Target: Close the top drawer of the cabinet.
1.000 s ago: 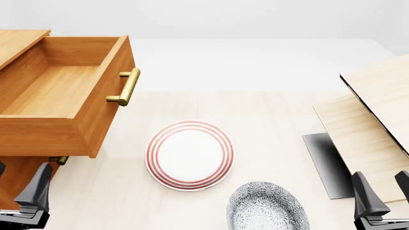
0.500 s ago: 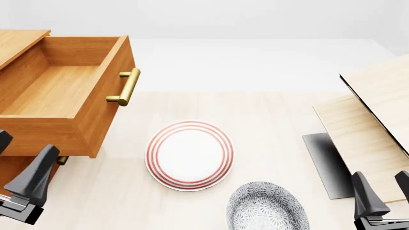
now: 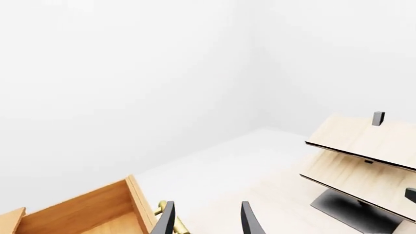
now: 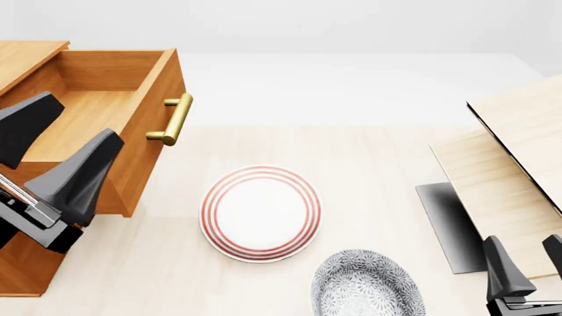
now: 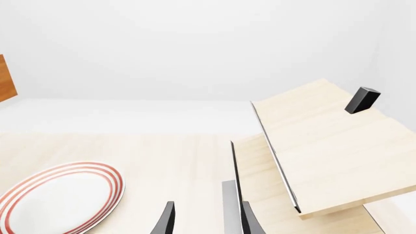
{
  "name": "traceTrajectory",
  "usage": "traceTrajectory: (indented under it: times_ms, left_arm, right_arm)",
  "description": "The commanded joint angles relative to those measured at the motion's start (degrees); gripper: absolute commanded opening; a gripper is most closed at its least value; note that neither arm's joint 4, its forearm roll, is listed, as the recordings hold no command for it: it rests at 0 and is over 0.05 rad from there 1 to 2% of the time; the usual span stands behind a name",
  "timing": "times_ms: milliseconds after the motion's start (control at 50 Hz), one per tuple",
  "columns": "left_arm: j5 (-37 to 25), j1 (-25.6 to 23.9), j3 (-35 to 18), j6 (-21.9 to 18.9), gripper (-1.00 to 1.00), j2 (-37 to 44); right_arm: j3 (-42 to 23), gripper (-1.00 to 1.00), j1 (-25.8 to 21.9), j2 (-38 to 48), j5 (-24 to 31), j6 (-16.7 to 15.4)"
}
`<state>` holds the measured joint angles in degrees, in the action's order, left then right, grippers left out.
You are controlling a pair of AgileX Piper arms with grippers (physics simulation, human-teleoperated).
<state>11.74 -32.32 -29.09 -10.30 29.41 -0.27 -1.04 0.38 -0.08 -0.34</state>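
The top drawer of the orange-brown cabinet is pulled far out, showing its bare wood interior. Its brass bar handle faces right. My left gripper is open and empty. It is raised over the drawer's near front corner and touches nothing I can see. In the left wrist view the open gripper frames the drawer front and a bit of the brass handle. My right gripper is open and empty at the bottom right, far from the cabinet; it also shows in the right wrist view.
A red-striped white plate lies on the table's middle. A grey patterned bowl sits at the front edge. Pale light-wood shelf panels on a dark base stand at the right. The left gripper hides the lower drawer's handle.
My left gripper has risen from the bottom left corner and moved forward, now up over the drawer's near front corner. The drawer and the right arm have not moved.
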Motion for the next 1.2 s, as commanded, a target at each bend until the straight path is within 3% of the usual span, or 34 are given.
traceTrajectory:
  times_ms: [20,200,620,900,920,980,1000,1040,1200]
  left_arm:
    - [4.15,-4.72,-7.03,-0.68,1.00,9.23]
    - [9.05,-10.08,-11.70,-6.09,1.00,16.79]
    - [12.00,-13.98,-23.98,-12.13,1.00,32.82]
    - [8.27,-15.12,-30.63,-12.25,1.00,40.87]
    - [11.00,-14.65,-29.75,-14.72,1.00,43.14]
    - [10.93,-14.29,-30.00,-15.34,1.00,44.70]
    - [6.49,-17.34,-31.58,-18.60,1.00,49.44]
    - [3.99,-16.88,-32.47,-21.33,1.00,53.89]
    - [3.73,-16.61,-31.93,-22.58,1.00,54.47]
  right_arm:
    - [0.00,1.00,0.00,0.06,-0.06,0.00]
    - [-0.01,1.00,0.00,0.15,-0.14,0.00]
    - [-0.04,1.00,0.00,0.03,0.00,0.02]
    - [-0.03,1.00,0.01,-0.13,0.16,0.02]
    - [-0.06,1.00,0.01,-0.16,0.21,0.00]
    - [-0.07,1.00,0.01,-0.15,0.22,0.01]
    - [-0.07,1.00,0.01,-0.15,0.22,0.01]
    - [-0.07,1.00,0.02,0.07,-0.01,0.02]
    - [-0.08,1.00,0.01,0.04,0.03,0.02]
